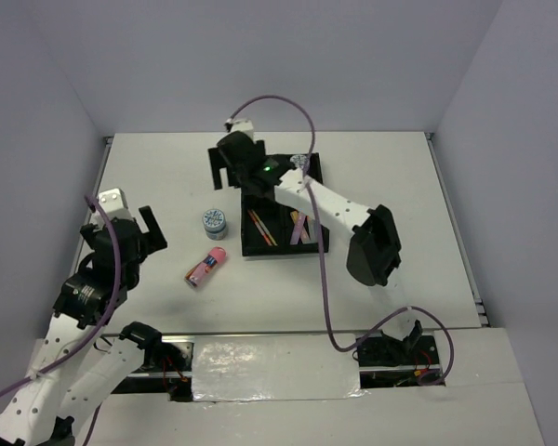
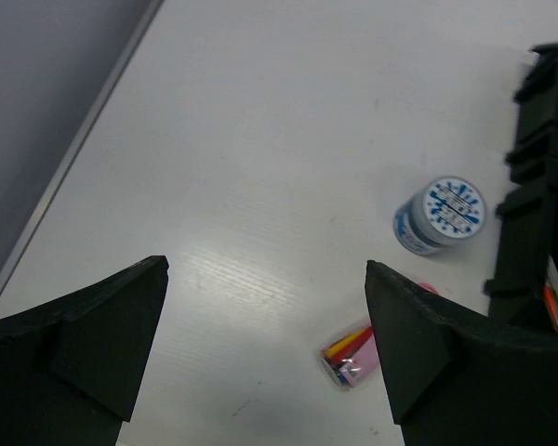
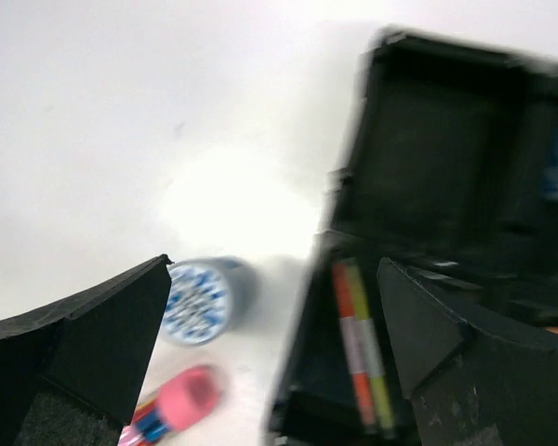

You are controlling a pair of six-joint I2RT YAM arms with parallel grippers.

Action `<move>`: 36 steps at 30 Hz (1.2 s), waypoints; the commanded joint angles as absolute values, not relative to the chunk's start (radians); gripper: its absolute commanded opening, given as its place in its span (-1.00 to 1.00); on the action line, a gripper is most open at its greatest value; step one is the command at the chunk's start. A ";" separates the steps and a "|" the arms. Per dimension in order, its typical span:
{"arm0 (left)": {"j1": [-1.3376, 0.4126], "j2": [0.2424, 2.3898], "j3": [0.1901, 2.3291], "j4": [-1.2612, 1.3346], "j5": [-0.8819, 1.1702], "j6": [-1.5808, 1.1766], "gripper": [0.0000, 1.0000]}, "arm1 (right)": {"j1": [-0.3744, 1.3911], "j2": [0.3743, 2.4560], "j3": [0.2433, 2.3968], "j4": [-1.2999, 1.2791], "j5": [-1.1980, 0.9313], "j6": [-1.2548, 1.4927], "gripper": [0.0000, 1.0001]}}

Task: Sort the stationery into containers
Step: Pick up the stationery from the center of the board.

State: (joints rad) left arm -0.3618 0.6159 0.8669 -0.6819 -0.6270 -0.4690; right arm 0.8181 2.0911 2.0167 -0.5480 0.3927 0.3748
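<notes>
The black tray (image 1: 318, 169) has four compartments. Thin orange pens (image 1: 260, 228) lie in its near left one, purple markers (image 1: 299, 227) in its near right one, and a lidded tub (image 1: 300, 163) in its far right one. On the table left of the tray stand a blue-white lidded tub (image 1: 214, 223) and a pink tube (image 1: 205, 267). My right gripper (image 1: 228, 175) hangs open and empty over the tray's far left corner; its view is blurred and shows the tub (image 3: 197, 299), tube (image 3: 172, 404) and pens (image 3: 358, 344). My left gripper (image 1: 154, 232) is open and empty, left of the tube (image 2: 353, 353) and tub (image 2: 442, 216).
The right arm's white links (image 1: 321, 200) reach diagonally across the tray, with its purple cable (image 1: 324, 279) trailing over the table. The table's left edge (image 2: 74, 139) borders a grey wall. The tray's wall (image 2: 521, 269) rises at the right of the left wrist view.
</notes>
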 commanded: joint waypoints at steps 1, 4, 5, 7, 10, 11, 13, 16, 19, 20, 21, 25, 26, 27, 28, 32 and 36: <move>-0.331 0.614 0.923 -0.748 -0.804 -0.552 0.99 | 0.891 2.169 2.114 -0.598 0.358 0.437 0.99; -0.299 0.612 0.925 -0.759 -0.810 -0.560 0.99 | 0.943 2.245 2.153 -0.600 0.331 0.425 0.99; -0.296 0.611 0.925 -0.756 -0.805 -0.555 0.99 | 0.949 2.267 2.172 -0.621 0.328 0.422 1.00; -0.291 0.598 0.922 -0.744 -0.789 -0.548 0.99 | 0.956 2.307 2.216 -0.630 0.307 0.399 0.99; -0.291 0.581 0.910 -0.719 -0.746 -0.526 0.99 | 0.962 2.365 2.246 -0.620 0.299 0.377 0.99; -0.291 0.581 0.908 -0.713 -0.736 -0.520 0.99 | 0.965 2.384 2.264 -0.653 0.308 0.373 0.99; -0.293 0.587 0.905 -0.703 -0.712 -0.508 0.99 | 0.963 2.425 2.301 -0.673 0.330 0.370 1.00; -0.291 0.595 0.904 -0.695 -0.695 -0.499 0.99 | 0.963 2.433 2.267 -0.647 0.308 0.368 0.99; -0.293 0.594 0.900 -0.686 -0.675 -0.491 0.99 | 0.963 2.447 2.263 -0.637 0.273 0.359 0.95; -0.291 0.592 0.899 -0.686 -0.670 -0.489 0.99 | 0.965 2.447 2.258 -0.629 0.265 0.360 0.91; -0.291 0.588 0.899 -0.684 -0.669 -0.488 0.99 | 0.968 2.448 2.250 -0.626 0.262 0.365 0.84; -0.293 0.584 0.897 -0.678 -0.660 -0.483 0.99 | 0.986 2.418 2.226 -0.621 0.275 0.359 0.07; -0.291 0.583 0.897 -0.677 -0.657 -0.482 0.99 | 0.989 2.413 2.217 -0.623 0.276 0.357 -0.01; -0.291 0.584 0.896 -0.676 -0.654 -0.480 0.99 | 0.989 2.405 2.214 -0.624 0.278 0.357 -0.04; -0.291 0.584 0.897 -0.675 -0.652 -0.480 0.99 | 0.991 2.402 2.212 -0.626 0.281 0.357 -0.02; -0.293 0.578 0.894 -0.673 -0.647 -0.476 0.99 | 0.991 2.399 2.197 -0.634 0.288 0.348 0.34; -0.293 0.568 0.891 -0.667 -0.640 -0.472 0.99 | 0.999 2.401 2.178 -0.643 0.288 0.348 0.50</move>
State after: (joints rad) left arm -0.2970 0.5808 0.8883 -0.7216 -0.6476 -0.4969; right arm 0.9787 2.4435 2.2101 -0.6235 0.2848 0.3576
